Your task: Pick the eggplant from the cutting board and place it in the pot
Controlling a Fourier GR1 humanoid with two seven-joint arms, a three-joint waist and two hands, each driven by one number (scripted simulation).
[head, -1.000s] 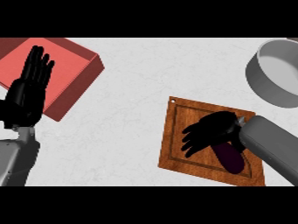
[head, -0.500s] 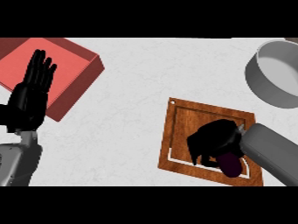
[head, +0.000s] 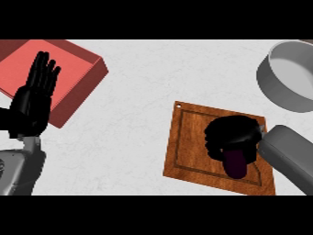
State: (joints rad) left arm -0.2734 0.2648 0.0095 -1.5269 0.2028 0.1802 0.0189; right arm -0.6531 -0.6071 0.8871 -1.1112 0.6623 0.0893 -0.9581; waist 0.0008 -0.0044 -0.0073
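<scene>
Eggplant (head: 235, 164) is lying on the wooden cutting board (head: 189, 147), its dark purple body showing only at the lower end, where it is sticking out from under the right hand (head: 232, 134). That hand is sitting directly over the vegetable with its black fingers curled down around the upper part, hiding most of it; the grey right forearm (head: 295, 160) is coming in from the lower right corner and crossing the board's right edge. The board itself is resting at a tilt on the pale speckled worktop (head: 131, 119), with a small hole near its upper left corner.

A grey pot (head: 298, 75) is standing at the upper right of the worktop, well apart from the board, with its pale inside facing up.

At the left, the left hand (head: 35, 98) is resting open with its fingers straight and pointing up, overlapping the edge of a red box (head: 70, 73) that is occupying the upper left corner. The grey left forearm (head: 9, 172) is showing below it at the lower left edge of the view.
</scene>
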